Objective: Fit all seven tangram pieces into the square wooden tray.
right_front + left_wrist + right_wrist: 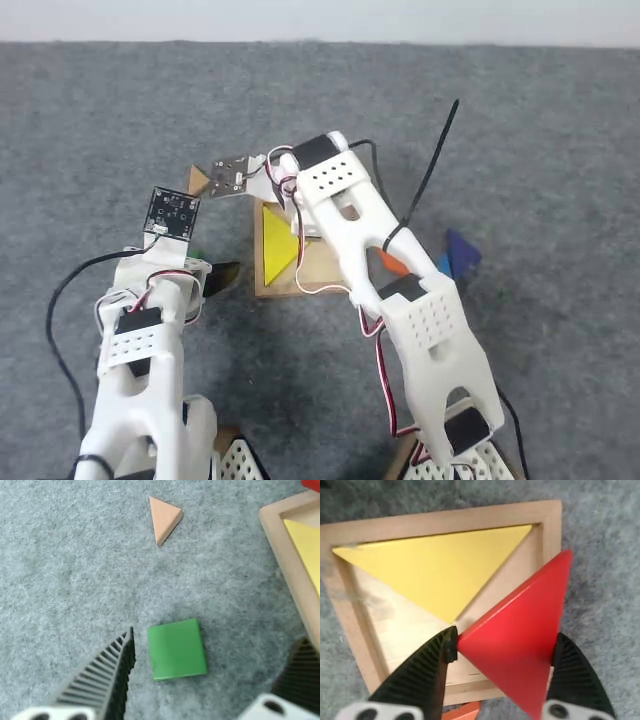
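Note:
The square wooden tray (445, 517) holds a large yellow triangle (437, 567) against one side. My right gripper (502, 652) is opening around a large red triangle (520, 635), tilted above the tray's bare floor and one rim. In the high view the right arm reaches over the tray (320, 268) and the yellow triangle (278, 245). My left gripper (205, 675) is open just over the carpet, with a green square (177, 649) lying flat between its fingers (107, 677). A tan small triangle (164, 515) lies farther off, also seen as the tan triangle (197, 180).
An orange piece (392, 262) and blue pieces (460, 255) lie on the grey carpet right of the tray. The orange piece (462, 712) sits just outside the tray rim. The tray's corner (280, 545) is close beside the left gripper.

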### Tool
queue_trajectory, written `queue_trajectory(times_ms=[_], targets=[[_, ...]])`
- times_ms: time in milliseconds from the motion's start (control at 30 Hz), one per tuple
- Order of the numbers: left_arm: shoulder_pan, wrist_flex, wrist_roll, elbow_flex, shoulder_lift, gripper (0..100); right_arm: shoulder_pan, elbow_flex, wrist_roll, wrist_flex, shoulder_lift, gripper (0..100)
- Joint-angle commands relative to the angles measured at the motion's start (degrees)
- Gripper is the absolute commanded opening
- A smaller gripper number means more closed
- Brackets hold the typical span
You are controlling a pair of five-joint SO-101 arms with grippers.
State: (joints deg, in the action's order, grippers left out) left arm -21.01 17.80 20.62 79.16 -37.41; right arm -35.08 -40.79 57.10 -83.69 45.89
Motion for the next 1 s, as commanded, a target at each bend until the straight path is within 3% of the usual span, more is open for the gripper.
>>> queue_trajectory(times_ms=[0,500,567,800,967], targets=[[0.0,-1.5,0.9,-0.6,-1.8,44,-0.8,-0.3,0.6,-1.0,-1.0,31.5],[0.0,-1.5,0.9,-0.6,-1.8,44,-0.2,-0.6,0.3,-2.1,-5.4,30.5],[0.0,-1.5,0.9,-0.6,-1.8,44,0.4,-0.6,-0.4,-3.1,-7.9,27.1],[0.0,-1.5,0.9,-0.6,-1.8,44,2.1,-0.4,-9.1,-7.5,-13.8,0.3],[0.0,-1.5,0.9,-0.6,-1.8,44,3.7,-0.4,-17.1,-12.5,-16.1,2.4]])
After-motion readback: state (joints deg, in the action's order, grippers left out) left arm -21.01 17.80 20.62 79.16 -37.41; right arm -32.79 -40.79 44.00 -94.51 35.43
